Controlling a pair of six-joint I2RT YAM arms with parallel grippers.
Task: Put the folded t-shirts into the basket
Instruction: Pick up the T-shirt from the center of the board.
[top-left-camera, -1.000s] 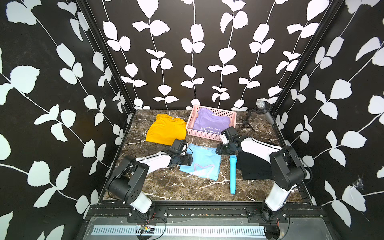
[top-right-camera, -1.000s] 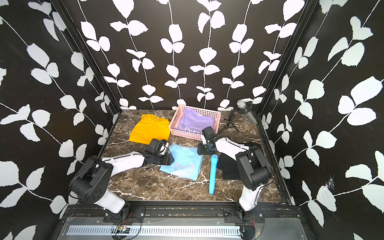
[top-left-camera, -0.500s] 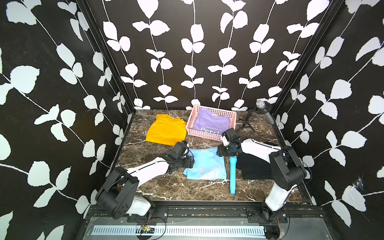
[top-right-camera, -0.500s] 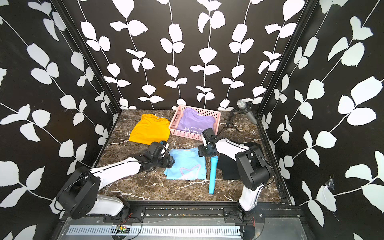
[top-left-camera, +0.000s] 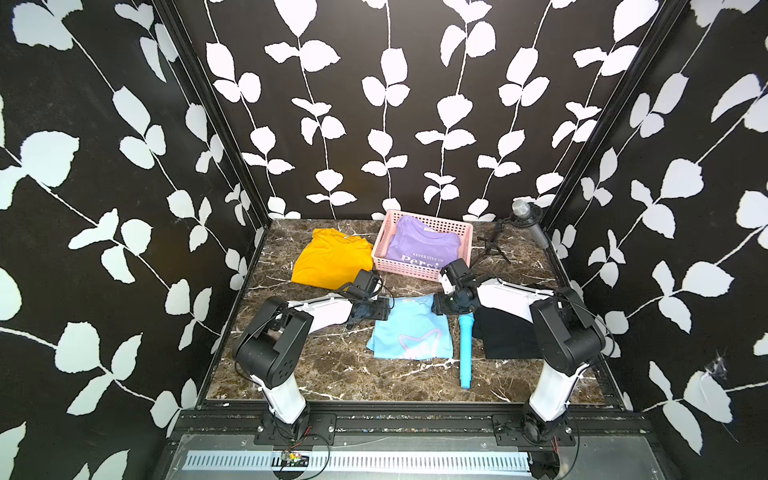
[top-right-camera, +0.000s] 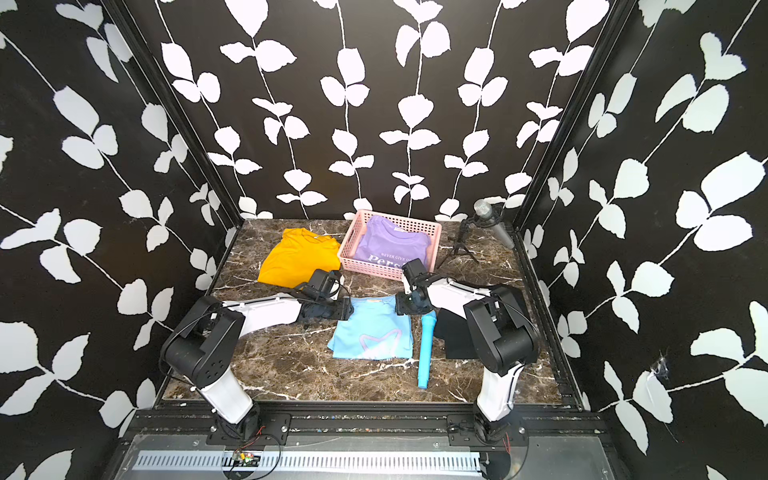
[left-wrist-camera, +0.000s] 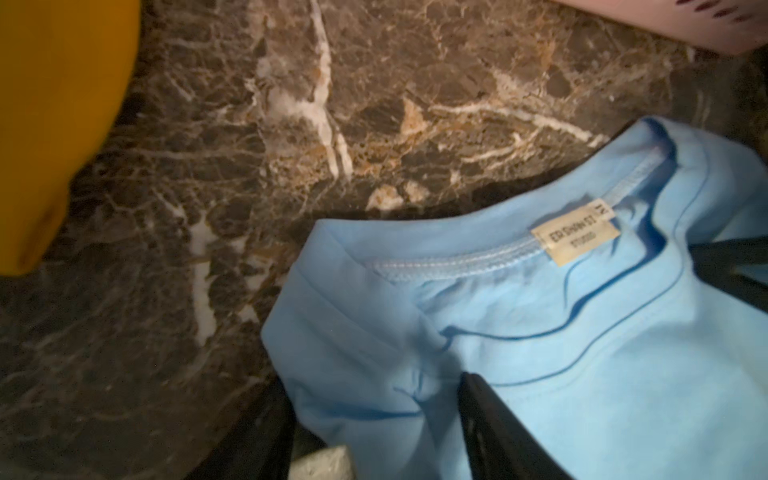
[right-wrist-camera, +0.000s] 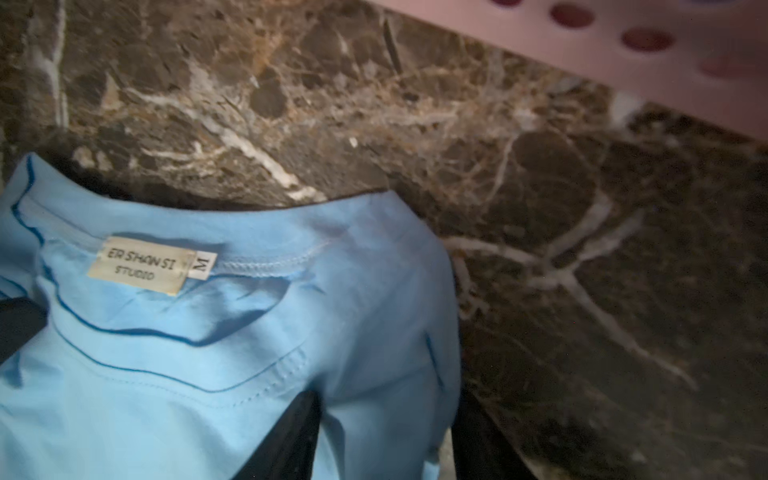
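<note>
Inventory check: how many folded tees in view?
4. Lilac tee in the basket; mustard tee beside it; light blue tee mid-table; black tee partly under the right arm. Any beneath the lilac would be hidden.

Bare counter (top-left-camera: 411, 286) runs between the pink basket (top-left-camera: 381, 246) and the blue shirt (top-left-camera: 411, 332), and along the front edge. A long blue toy (top-left-camera: 465, 349) blocks the gap beside the black shirt (top-left-camera: 505, 337).
</note>
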